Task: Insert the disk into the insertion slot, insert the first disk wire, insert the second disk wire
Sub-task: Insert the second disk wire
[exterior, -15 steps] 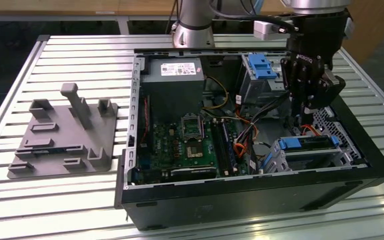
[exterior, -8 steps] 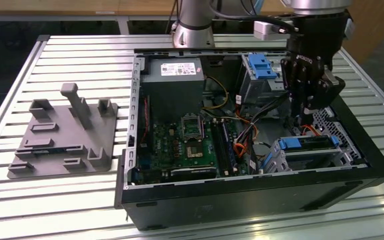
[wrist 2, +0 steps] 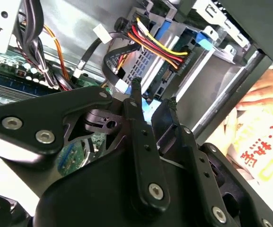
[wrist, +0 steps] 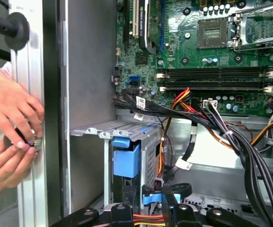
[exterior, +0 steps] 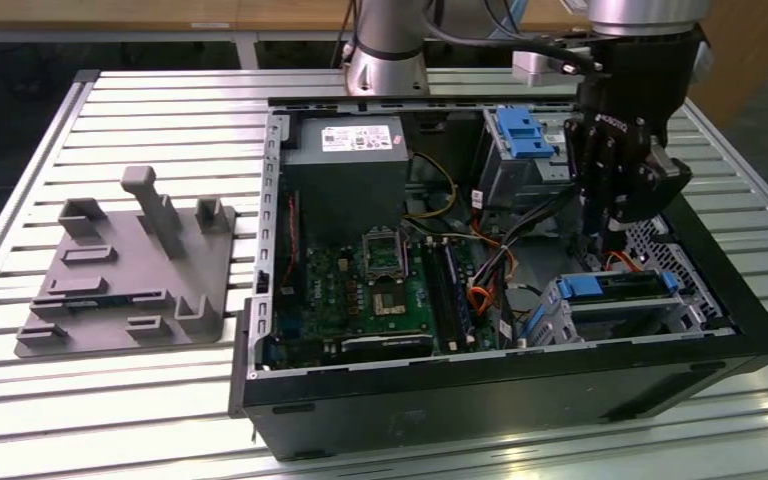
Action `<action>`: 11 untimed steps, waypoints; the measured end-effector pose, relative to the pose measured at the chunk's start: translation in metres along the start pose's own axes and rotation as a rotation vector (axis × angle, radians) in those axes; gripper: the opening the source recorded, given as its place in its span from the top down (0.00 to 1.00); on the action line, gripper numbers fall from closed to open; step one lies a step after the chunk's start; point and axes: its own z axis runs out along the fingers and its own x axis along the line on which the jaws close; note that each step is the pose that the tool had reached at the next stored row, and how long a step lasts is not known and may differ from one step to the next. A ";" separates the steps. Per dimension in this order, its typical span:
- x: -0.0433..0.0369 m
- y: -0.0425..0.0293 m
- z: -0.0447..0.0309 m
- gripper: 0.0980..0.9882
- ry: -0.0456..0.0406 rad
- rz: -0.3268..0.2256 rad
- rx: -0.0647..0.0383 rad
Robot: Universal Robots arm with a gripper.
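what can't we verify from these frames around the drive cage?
1. Whether the black plug with the coloured wires is seated: both wrist views, the tool or the wires cover the joint.
2. How deep the disk sits in the insertion slot: exterior view, the cage hides the lower part of it.
3. What the person's hands hold: first wrist view, too small, partly cut by the edge.
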 end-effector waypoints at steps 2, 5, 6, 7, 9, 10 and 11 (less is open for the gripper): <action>0.0001 0.0000 0.0007 0.70 -0.0066 0.002 -0.001; 0.0001 0.0000 0.0007 0.70 -0.0064 0.009 -0.003; 0.0001 0.0000 0.0007 0.70 -0.0059 0.014 -0.005; 0.0001 0.0000 0.0007 0.70 -0.0052 0.021 -0.007; 0.0001 0.0000 0.0007 0.70 -0.0035 0.037 -0.013; 0.0001 0.0000 0.0007 0.70 -0.0029 0.044 -0.016; 0.0001 0.0000 0.0007 0.70 -0.0023 0.049 -0.018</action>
